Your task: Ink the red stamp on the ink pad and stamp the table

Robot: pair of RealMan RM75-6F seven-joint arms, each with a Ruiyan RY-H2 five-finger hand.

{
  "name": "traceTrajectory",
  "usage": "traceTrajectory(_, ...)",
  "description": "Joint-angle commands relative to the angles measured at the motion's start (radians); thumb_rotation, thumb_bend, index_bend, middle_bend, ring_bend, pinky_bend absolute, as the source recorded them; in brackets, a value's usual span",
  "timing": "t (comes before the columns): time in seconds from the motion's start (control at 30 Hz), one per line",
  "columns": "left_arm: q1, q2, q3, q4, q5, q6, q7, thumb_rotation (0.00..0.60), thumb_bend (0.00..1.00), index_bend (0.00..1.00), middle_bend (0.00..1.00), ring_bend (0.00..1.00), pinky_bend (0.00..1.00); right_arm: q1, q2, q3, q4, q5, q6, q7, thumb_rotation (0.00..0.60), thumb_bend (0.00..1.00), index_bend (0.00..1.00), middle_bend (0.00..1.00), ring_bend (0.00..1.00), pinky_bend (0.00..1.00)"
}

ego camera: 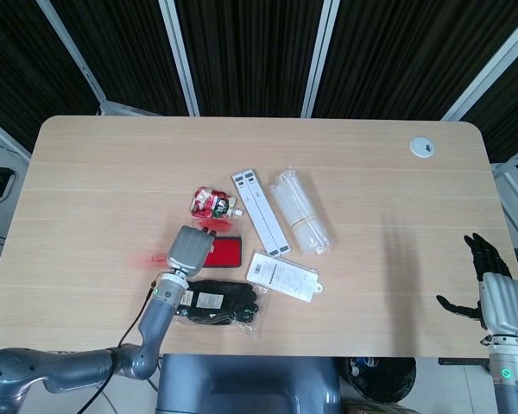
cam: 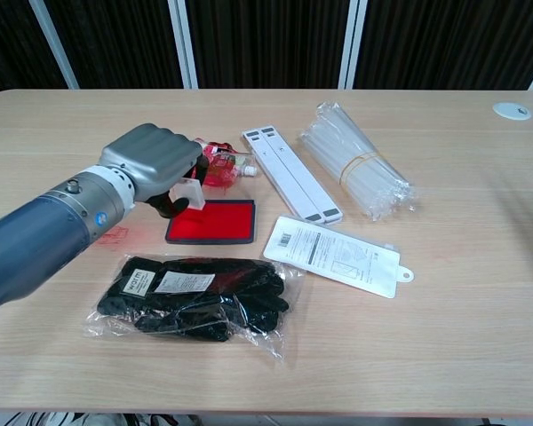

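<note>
— Where's the stamp (cam: 186, 192)?
— Upright, clear handle topmost, gripped by the left hand (cam: 153, 165) over the red ink pad (cam: 212, 222).
— Right hand (ego camera: 492, 287)?
— Empty, fingers spread.

Your left robot hand (cam: 153, 162) covers most of the stamp (cam: 186, 193), so you cannot see its red base or whether it touches the ink pad (cam: 215, 222). The pad's left end is hidden in the head view. Your right robot hand (ego camera: 494, 291) is missing from the chest view.
</note>
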Motion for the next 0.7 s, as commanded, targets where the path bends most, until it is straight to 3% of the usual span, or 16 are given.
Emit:
traceTrajectory(0.03,-0.005,-0.01,0.002,0.01,-0.006,-0.002,0.01,0.6,0.58,0.74,0.77,0.64,0.71,0.0,0.0,0.0,0.0,0.001,0.0,0.0,0.6,0.11,0.0,0.0,0.0,0.16)
traceTrajectory(0.7,-0.009,-0.035,0.022,0.051,-0.038,-0.025,0.029,0.6,0.58,0.74,0.77,0.64,0.72,0.0,0.0,0.001,0.0,0.001,-0.001,0.004,0.6,0.11,0.0,0.0,0.0,0.16)
